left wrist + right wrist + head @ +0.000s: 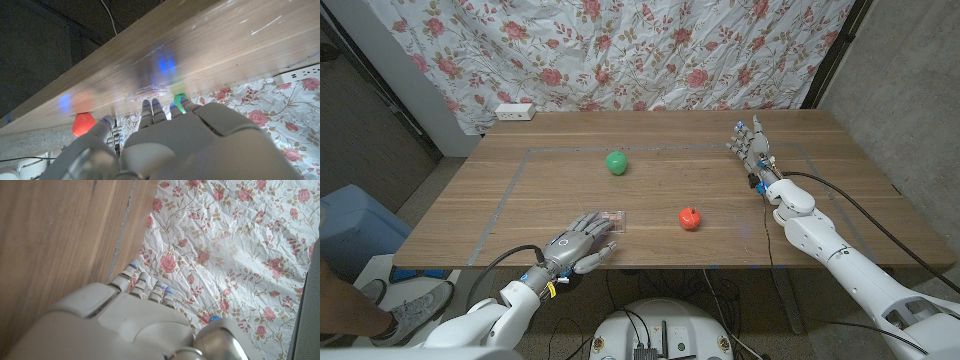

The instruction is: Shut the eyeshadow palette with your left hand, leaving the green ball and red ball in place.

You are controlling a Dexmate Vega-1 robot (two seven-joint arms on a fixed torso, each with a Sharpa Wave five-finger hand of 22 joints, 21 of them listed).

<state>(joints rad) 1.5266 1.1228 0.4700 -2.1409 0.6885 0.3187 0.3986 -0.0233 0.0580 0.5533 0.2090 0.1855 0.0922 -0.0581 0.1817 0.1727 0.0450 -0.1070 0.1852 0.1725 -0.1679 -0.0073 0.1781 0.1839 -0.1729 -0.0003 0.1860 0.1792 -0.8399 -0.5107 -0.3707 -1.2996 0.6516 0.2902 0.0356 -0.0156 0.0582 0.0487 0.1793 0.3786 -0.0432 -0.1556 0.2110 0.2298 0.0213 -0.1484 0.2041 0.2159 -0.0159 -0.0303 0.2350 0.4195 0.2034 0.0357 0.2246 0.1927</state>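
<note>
The left hand [578, 243] lies over the palette [611, 220] near the table's [470, 200] front edge, fingers spread on it, gripping nothing. The green ball [616, 162] sits farther back, the red ball [690, 217] right of the palette. The right hand [752, 147] waits far right, fingers extended, empty.

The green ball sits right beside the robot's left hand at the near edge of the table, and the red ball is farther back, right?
You have the balls swapped. In the head view the red ball lies nearer the left hand and the near edge, while the green ball sits farther back on the table.
</note>
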